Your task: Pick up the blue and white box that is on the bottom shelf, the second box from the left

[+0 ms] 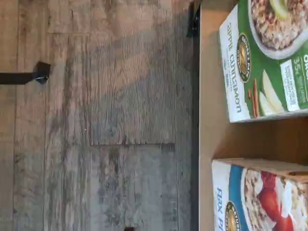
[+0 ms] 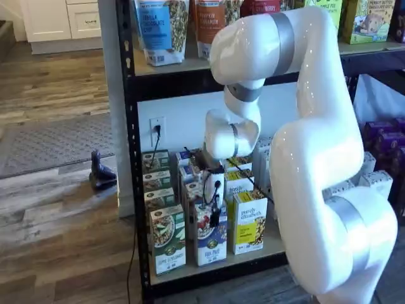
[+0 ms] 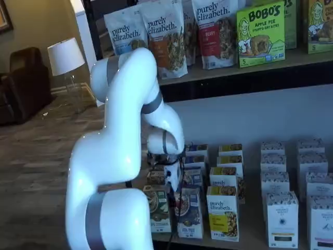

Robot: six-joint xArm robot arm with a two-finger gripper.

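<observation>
The black fingers point(image 2: 215, 218) hang just below centre in a shelf view, under the white wrist body and in front of the front row of cartons. They are small and dark against the boxes, so the gap itself is hard to see there. They stand spread wide, clamped on nothing. A thin black cable point(image 2: 218, 185) loops beside them.

Right behind and below the fingers stands the blue and white box point(image 2: 211, 244). It is upright at the front edge of the bottom shelf point(image 2: 269, 248), in the lower middle of the frame, with more cartons lined up behind it. In the other shelf view the same box point(image 3: 190, 212) sits low and just right of centre, partly behind the arm. The wrist view shows its berry-bowl face point(image 1: 255, 202) on the tan deck point(image 1: 211, 134).

The green-and-white carton point(image 2: 168, 244) stands just beside it on the frame's left, with a small gap between them that shows in the wrist view. The yellow-and-white carton point(image 2: 249, 221) stands on its right.

The white arm point(image 2: 316, 158) fills the right of that frame. Pouches point(image 3: 166, 36) line the upper deck. Grey wood floor point(image 1: 120, 120) lies in front of the rack.
</observation>
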